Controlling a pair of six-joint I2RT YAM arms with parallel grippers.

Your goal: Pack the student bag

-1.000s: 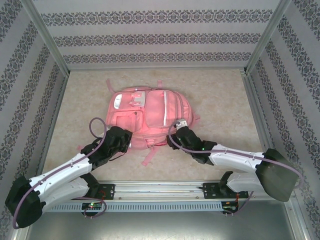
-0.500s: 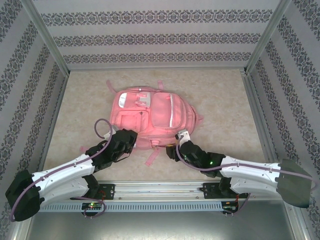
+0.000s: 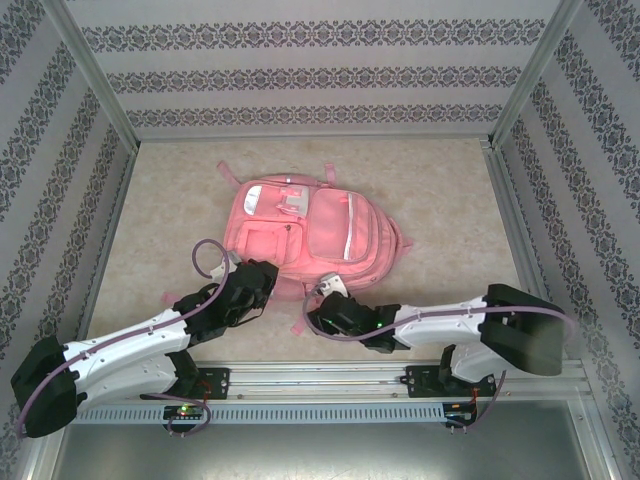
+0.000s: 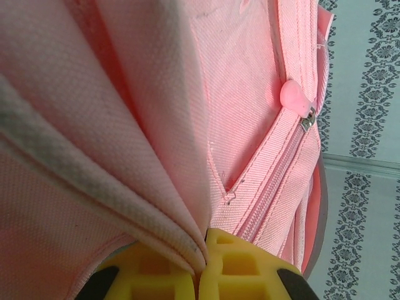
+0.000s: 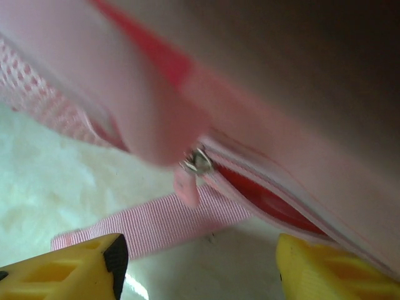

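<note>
The pink student bag point(image 3: 310, 230) lies flat in the middle of the table, pockets up. My left gripper point(image 3: 262, 280) is at its near left edge, shut on a fold of the bag's pink fabric point(image 4: 156, 187); the yellow fingers point(image 4: 250, 265) pinch it, and a zipper with a pink pull point(image 4: 292, 95) runs beside them. My right gripper point(image 3: 322, 298) sits at the bag's near edge, open. Its yellow fingers point(image 5: 69, 269) stand wide apart below a partly open zipper point(image 5: 262, 194), whose metal slider and pink pull point(image 5: 186, 181) hang above a pink strap point(image 5: 150, 228).
A loose pink strap point(image 3: 300, 310) trails from the bag toward the arm bases. Patterned walls and metal frame rails point(image 3: 515, 210) box the table on three sides. Bare beige tabletop point(image 3: 440, 190) lies right and left of the bag.
The bag has slid right and turned slightly. My right gripper swung left along the bag's near edge to its bottom middle; the left gripper kept its hold and shifted slightly to the right.
</note>
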